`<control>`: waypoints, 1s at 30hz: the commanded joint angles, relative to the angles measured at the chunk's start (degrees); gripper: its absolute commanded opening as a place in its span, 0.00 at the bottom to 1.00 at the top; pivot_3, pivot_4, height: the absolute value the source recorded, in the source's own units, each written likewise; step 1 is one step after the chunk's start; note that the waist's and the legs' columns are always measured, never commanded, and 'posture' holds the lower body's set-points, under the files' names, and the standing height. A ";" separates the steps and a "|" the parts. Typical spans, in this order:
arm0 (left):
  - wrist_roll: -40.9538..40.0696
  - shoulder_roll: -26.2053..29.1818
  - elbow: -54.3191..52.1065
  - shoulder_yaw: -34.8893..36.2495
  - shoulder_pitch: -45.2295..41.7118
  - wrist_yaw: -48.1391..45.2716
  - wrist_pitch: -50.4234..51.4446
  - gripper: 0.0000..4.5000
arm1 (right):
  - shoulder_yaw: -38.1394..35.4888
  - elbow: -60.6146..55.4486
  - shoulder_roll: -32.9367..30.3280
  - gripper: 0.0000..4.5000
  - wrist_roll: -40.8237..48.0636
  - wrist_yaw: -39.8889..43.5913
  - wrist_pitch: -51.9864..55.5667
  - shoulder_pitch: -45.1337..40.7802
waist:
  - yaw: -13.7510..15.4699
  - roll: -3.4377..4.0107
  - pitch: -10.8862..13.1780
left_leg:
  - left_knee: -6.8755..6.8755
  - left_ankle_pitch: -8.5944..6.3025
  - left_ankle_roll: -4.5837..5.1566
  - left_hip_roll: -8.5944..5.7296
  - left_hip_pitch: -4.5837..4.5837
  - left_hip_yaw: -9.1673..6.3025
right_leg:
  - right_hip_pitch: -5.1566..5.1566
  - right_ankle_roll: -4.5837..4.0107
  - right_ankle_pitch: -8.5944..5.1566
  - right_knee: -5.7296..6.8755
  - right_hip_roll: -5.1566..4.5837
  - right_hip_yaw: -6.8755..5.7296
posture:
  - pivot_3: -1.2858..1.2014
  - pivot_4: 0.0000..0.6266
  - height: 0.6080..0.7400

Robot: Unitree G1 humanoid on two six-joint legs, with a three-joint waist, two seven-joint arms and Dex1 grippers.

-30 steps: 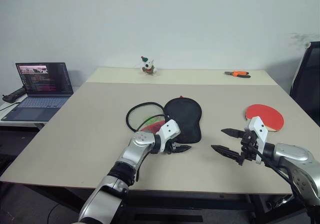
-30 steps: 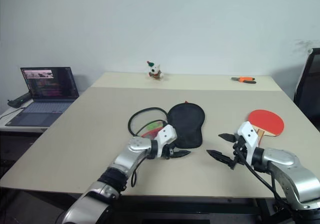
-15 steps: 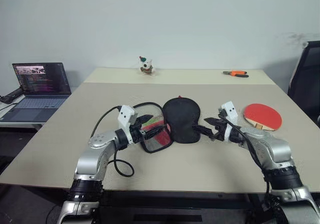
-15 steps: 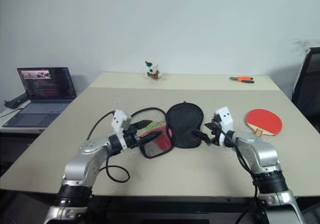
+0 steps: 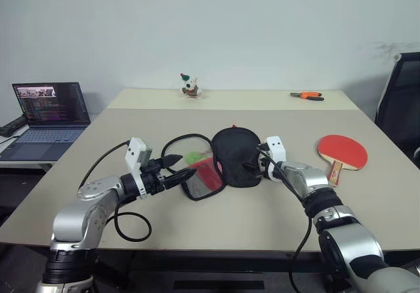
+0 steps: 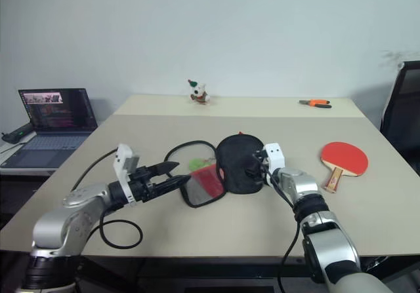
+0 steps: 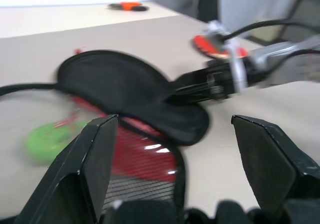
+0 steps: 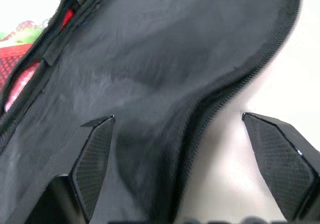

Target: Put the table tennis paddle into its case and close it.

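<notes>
The case [image 5: 237, 155] lies open mid-table, its solid black flap beside the see-through mesh half [image 5: 205, 180], where something red shows through. A green tag [image 5: 194, 156] lies by the mesh. The table tennis paddle [image 5: 343, 151] rests red face up on the table at the right, apart from both arms. My left gripper [image 5: 186, 164] is open at the mesh half's left rim, level, with nothing between its fingers [image 7: 95, 159]. My right gripper [image 5: 254, 158] is open at the black flap's right edge; in the right wrist view its fingers [image 8: 97, 154] straddle that edge of the case [image 8: 150, 48].
A laptop [image 5: 49, 109] stands on a side desk at the left. A small toy figure [image 5: 190, 85] and orange pliers [image 5: 310, 96] lie at the table's far end. A black chair [image 5: 400, 103] stands at the right. A black cable [image 5: 131, 221] loops under my left arm.
My left arm swung out to the left and now reaches the case from that side. My right gripper moved forward and left from near the paddle to the flap's edge. The mesh half stayed in place.
</notes>
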 commanded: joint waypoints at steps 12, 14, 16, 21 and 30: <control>-2.12 4.86 -1.74 1.52 -0.70 -1.41 -0.45 0.88 | -5.86 9.89 6.11 0.25 -0.10 -3.32 -7.63 -7.47 | -0.88 0.00 0.00 | -0.22 0.00 0.00 0.02 0.01 0.07 | -0.25 -0.01 0.00 0.03 0.03 0.44 | 0.52 0.24 1.00; -2.03 4.71 -1.77 1.14 -0.74 -1.42 -0.56 0.88 | -7.65 10.66 6.02 0.08 0.45 -4.89 -8.45 -8.29 | -0.90 0.00 0.00 | -0.30 0.00 0.00 0.02 0.01 0.14 | -0.32 -0.01 0.00 0.02 0.03 0.69 | 0.52 0.24 1.00; -1.95 4.69 -1.74 0.58 -0.95 -1.79 -0.66 0.88 | -10.48 11.33 5.60 0.01 1.69 -7.25 -9.06 -9.18 | -0.94 0.00 0.00 | -0.38 0.00 0.00 0.02 0.01 0.23 | -0.40 -0.01 0.00 0.03 0.03 0.79 | 0.52 0.24 1.00; -1.83 4.78 -0.52 -0.56 -2.61 -2.74 -1.03 0.88 | -15.92 12.22 3.64 0.01 4.21 -12.27 -8.52 -10.07 | -0.95 0.00 0.00 | -0.52 0.01 -0.01 0.02 0.00 0.33 | -0.49 -0.01 0.00 0.01 0.03 0.91 | 0.52 0.24 1.00; -0.27 5.16 3.81 -3.43 -6.41 -5.96 -3.09 0.88 | -23.10 11.39 -0.84 0.01 7.23 -23.33 -6.09 -6.84 | -0.93 -0.01 0.00 | -0.53 0.01 0.00 0.02 0.00 0.46 | -0.48 -0.01 0.00 0.00 0.03 0.97 | 0.52 0.24 1.00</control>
